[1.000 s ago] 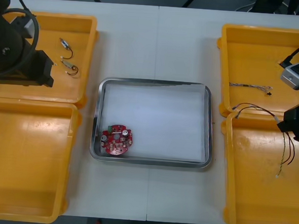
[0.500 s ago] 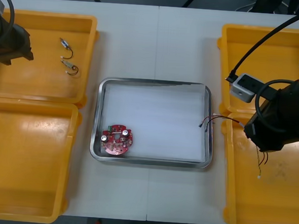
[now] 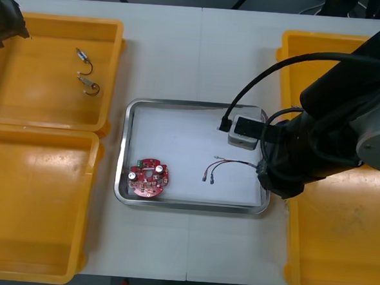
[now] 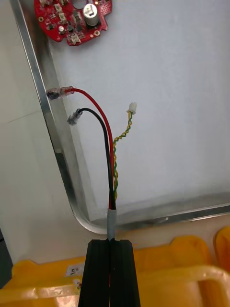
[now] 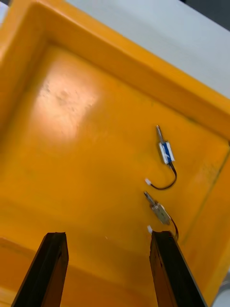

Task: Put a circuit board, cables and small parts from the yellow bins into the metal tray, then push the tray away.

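Fingers (image 4: 98, 273) of right gripper (image 4: 113, 242) pressed together, clamped on red and yellow cable (image 4: 113, 163). Cable's loose ends over white inside of metal tray (image 3: 195, 106), near its right rim. Circuit board (image 3: 148, 177) in tray's near-left corner. Left gripper (image 5: 108, 236) fingers apart, above far left yellow bin (image 3: 37, 101), near two small metal parts (image 5: 165, 151).

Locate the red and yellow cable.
Front view: the red and yellow cable hangs from the right gripper over the right half of the metal tray, right of the circuit board.
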